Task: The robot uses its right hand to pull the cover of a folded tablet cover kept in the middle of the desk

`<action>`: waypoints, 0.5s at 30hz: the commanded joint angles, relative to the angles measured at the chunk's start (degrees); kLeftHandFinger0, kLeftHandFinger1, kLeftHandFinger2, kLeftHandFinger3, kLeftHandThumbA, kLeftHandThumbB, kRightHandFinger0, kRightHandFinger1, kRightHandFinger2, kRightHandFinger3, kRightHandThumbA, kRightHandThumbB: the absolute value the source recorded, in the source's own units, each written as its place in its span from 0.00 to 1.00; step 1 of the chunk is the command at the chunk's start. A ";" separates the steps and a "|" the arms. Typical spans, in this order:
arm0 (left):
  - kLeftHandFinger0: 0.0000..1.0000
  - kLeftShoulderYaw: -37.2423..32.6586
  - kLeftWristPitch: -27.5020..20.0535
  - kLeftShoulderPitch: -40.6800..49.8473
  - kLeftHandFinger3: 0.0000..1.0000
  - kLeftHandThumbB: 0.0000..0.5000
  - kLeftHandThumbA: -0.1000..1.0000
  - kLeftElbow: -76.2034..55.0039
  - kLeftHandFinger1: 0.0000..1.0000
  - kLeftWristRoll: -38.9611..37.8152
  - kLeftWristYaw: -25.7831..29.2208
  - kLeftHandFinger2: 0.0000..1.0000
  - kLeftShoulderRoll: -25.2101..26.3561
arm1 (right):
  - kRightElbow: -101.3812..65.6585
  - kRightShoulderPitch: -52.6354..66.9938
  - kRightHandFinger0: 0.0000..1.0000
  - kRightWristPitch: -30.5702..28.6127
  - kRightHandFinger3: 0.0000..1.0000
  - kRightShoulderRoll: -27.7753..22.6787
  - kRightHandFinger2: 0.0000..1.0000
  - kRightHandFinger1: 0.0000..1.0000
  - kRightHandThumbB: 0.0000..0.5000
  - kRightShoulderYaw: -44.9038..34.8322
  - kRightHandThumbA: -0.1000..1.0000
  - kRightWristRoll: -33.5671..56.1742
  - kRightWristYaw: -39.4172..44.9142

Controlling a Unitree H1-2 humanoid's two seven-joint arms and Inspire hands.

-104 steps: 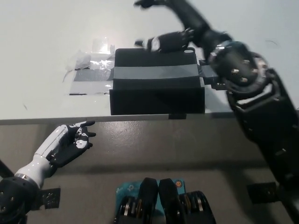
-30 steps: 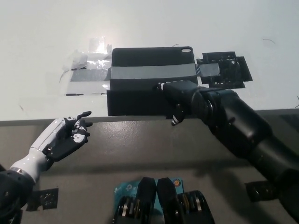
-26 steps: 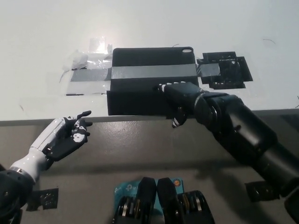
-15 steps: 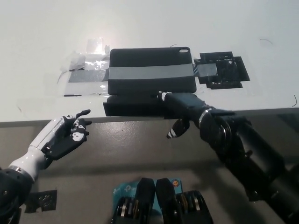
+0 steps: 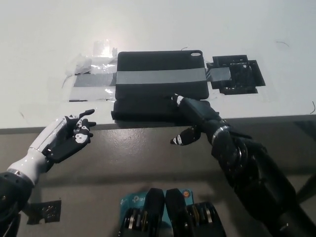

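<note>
Since three and a half seconds ago your right hand (image 5: 197,121) has come from the far edge of the tablet cover (image 5: 160,84) round to its near edge, and it has then slid slightly back toward you, with a dark flap (image 5: 140,109) below the main panel, jutting toward the desk's front edge. You now have the cover lying flat near the middle of the desk (image 5: 44,39), close to the front edge, with a grey tape band (image 5: 160,76) across it running onto a taped patch (image 5: 91,84) at its left and a black taped patch (image 5: 237,74) at its right. Your right hand lies spread at the flap's right end, fingertips (image 5: 176,98) touching the cover's near edge, thumb hanging below the desk edge; it holds nothing that I can see. Your left hand (image 5: 66,140) is held open in the air in front of the desk edge, well clear.

Watch the contact: with only fingertips on the flap, a pull may slip off and leave it half out. Pulling at the right end alone could skew the flap or twist the whole cover against the tape. Pull too hard and the tape may lift, or the flap may drop over the edge
</note>
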 commanded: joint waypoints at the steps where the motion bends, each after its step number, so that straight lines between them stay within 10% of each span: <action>1: 0.75 1.01 0.76 -1.63 1.00 0.14 1.00 -0.51 0.83 0.08 -0.76 0.93 2.49 | -5.20 3.49 0.65 -0.60 0.93 0.63 0.68 0.61 0.56 -0.90 1.00 3.90 0.90; 6: 0.76 0.94 0.76 -1.79 1.00 0.16 1.00 0.01 0.83 -0.09 -0.95 0.94 2.46 | -12.32 8.15 0.86 2.17 0.89 0.46 0.80 0.80 0.58 -3.29 1.00 6.38 1.88; 11: 0.74 1.07 0.76 -1.74 1.00 0.19 1.00 0.33 0.83 -0.10 -1.09 0.94 2.46 | -18.84 12.93 0.84 1.90 0.82 0.06 0.73 0.72 0.55 -4.47 1.00 8.45 2.41; 13: 0.74 1.34 0.76 -2.04 1.00 0.20 1.00 0.72 0.83 -0.14 -1.29 0.94 2.69 | -21.00 14.43 0.64 1.86 0.89 -0.09 0.66 0.58 0.55 -4.69 1.00 8.92 2.50; 15: 0.74 1.47 0.76 -2.02 1.00 0.18 1.00 0.59 0.83 -0.29 -1.29 0.94 2.50 | -22.53 15.97 0.79 1.86 0.95 -0.19 0.69 0.70 0.55 -5.02 1.00 10.00 2.60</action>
